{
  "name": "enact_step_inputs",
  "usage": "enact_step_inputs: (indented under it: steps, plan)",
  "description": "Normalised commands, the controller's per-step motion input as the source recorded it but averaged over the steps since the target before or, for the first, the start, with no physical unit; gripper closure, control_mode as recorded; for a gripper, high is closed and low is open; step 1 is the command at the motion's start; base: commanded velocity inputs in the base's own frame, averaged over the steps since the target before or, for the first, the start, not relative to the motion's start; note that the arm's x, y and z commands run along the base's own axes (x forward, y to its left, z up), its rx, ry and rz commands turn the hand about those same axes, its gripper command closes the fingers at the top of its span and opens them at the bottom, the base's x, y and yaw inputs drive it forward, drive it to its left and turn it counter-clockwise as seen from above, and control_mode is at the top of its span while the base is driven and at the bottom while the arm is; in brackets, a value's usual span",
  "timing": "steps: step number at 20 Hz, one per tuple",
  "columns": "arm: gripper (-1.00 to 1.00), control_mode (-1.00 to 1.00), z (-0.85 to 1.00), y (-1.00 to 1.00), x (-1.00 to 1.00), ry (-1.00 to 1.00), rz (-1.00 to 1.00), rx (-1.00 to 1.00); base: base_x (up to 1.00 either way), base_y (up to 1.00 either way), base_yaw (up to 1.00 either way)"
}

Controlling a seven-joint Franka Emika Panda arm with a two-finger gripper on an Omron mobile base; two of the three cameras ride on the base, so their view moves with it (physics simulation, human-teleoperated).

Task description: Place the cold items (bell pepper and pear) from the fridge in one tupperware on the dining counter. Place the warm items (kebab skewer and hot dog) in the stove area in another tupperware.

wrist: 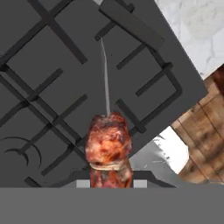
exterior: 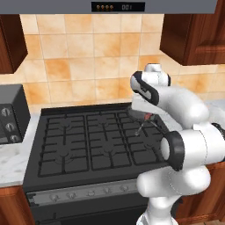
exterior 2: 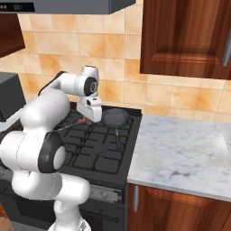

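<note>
My gripper hangs low over the back right burner of the black stove, shut on the kebab skewer. In the hand view, the browned meat chunk of the kebab skewer sits between the fingers of the gripper, and its thin metal rod runs away over the grates. From the right base view, the gripper points down, and the kebab skewer slants toward the left below it. The fingertips show on either side of the meat.
A dark pan with a long handle sits on the back right burner, just right of the hand. A marble counter lies right of the stove. A microwave stands on the left counter. Wood cabinets hang above.
</note>
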Motion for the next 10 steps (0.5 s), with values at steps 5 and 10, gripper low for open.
enact_step_inputs:
  steps: [5,10]
  plan:
    - [1.00,-1.00,0.05,0.24,-1.00,-0.15,-0.11,-0.07,0.00,0.00,0.00]
    - [1.00,-1.00,0.33,0.06,-1.00,-0.16,-0.24,-0.03,0.00,0.00,0.00]
